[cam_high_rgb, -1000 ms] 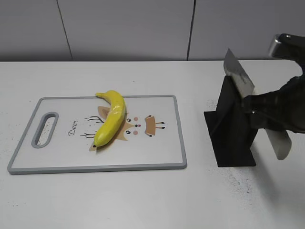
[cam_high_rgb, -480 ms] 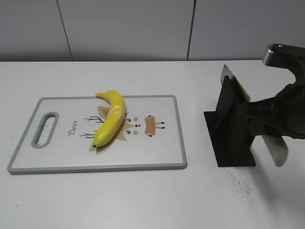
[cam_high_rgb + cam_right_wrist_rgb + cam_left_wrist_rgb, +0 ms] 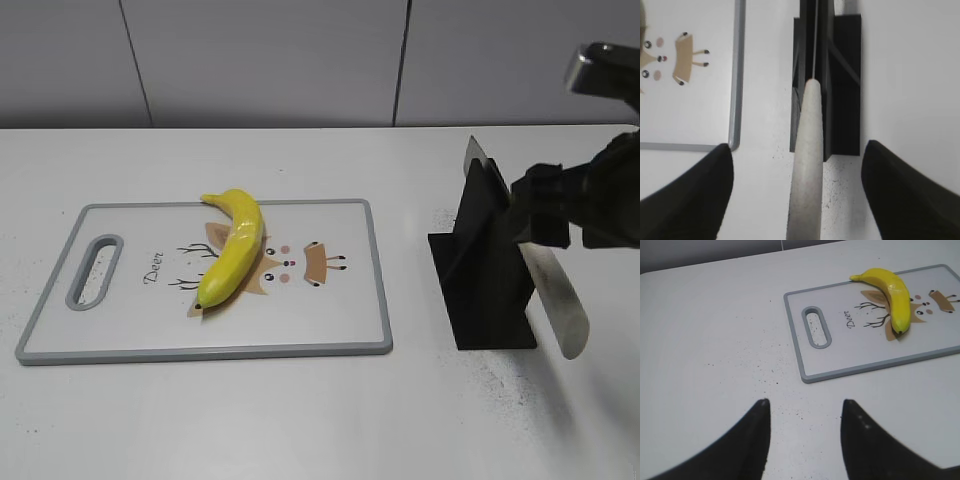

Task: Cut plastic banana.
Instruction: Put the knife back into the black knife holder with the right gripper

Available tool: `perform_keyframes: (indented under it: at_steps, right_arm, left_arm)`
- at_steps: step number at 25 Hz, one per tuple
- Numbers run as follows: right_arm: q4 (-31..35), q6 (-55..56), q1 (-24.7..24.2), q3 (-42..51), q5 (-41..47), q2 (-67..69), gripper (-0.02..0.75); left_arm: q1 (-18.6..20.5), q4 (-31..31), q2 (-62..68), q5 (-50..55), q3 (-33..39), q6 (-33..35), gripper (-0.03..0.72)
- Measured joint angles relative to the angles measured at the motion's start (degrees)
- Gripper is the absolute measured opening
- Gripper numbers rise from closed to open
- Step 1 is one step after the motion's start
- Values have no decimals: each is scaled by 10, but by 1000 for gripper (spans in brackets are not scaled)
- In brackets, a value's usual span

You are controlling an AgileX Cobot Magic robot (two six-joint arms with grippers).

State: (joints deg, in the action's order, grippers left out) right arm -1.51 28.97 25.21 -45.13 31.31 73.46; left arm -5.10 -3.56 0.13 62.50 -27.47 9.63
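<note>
Near the tabletop's right edge, a knife [image 3: 553, 292] in its stand [image 3: 487, 282] sits between the right hand's [image 3: 797, 195] spread fingers, ungripped, for cutting the banana [image 3: 234, 246]; the left hand [image 3: 805, 440] is held open, empty.

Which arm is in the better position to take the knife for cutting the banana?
Right. The right gripper is already at the knife in the black stand; the left gripper hovers open, left of the cutting board.

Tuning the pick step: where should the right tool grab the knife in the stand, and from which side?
The pale handle, clear of the black stand; the blade sits in its slot. Come from the handle's free end, along its axis, one finger each side. The open right tool straddles it that way.
</note>
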Motion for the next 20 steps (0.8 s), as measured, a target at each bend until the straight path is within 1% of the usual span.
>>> perform_keyframes:
  at_steps: [2,6,15,20]
  right_arm:
    - [0,-30,0,-13,6,-20,601]
    - [0,-125,0,-30,40,-76,594]
    - [1,-295,0,-31,190,-238,594]
    - [7,-344,0,-15,234,-326,593]
  left_arm:
    - [0,0,0,0,0,0,438]
    - [0,0,0,0,0,0,437]
    - [0,0,0,0,0,0,421]
    - [0,-1,0,0,0,0,423]
